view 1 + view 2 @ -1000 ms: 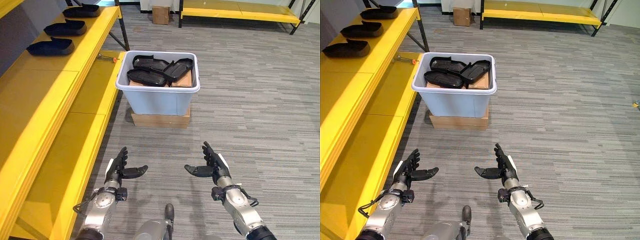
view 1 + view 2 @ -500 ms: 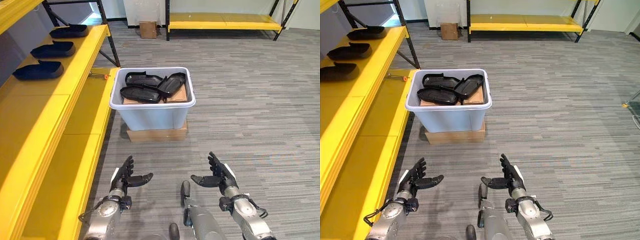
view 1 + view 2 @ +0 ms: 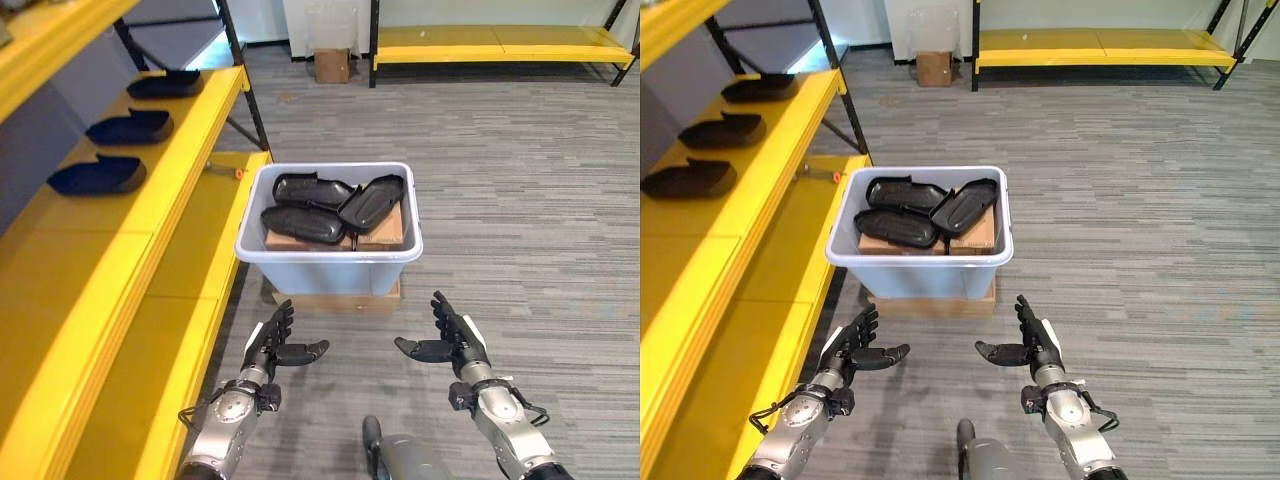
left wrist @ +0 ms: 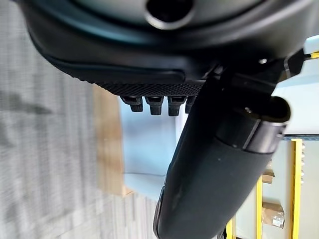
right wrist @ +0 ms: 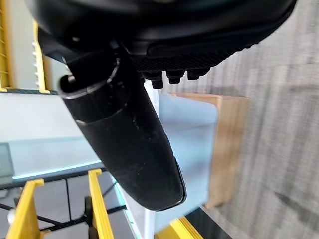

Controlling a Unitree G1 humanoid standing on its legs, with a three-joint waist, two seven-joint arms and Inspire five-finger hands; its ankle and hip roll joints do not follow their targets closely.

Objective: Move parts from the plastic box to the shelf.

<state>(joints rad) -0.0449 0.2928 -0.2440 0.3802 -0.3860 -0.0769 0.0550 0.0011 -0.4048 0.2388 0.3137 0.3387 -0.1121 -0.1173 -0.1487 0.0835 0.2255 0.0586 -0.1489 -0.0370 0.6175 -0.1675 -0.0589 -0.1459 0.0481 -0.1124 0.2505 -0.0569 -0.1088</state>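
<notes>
Grey striped carpet [image 3: 520,200] covers the room; a yellow shelf [image 3: 150,200] runs along the robot's left, and a second yellow rack [image 3: 500,40] stands against the far wall with a small cardboard box [image 3: 331,64] beside it. The pale plastic box [image 3: 330,272] sits on a flat cardboard carton [image 3: 335,299], just beside the lower shelf board. Inside it lie three black parts [image 3: 300,223] on brown card: two stretch with their long axes roughly across the box, one behind the other, and the third [image 3: 372,201] lies slantwise at the right, its long axis running from near-left to far-right. Three more black parts [image 3: 96,176] rest in a row on the upper shelf board — each with its long axis across the board. A small orange-tipped tool [image 3: 230,170] lies on the lower board behind the box. The left hand [image 3: 276,345] and right hand [image 3: 450,340] hover low before the box — fingers straight and spread, thumbs pointing inward toward each other, holding nothing.
</notes>
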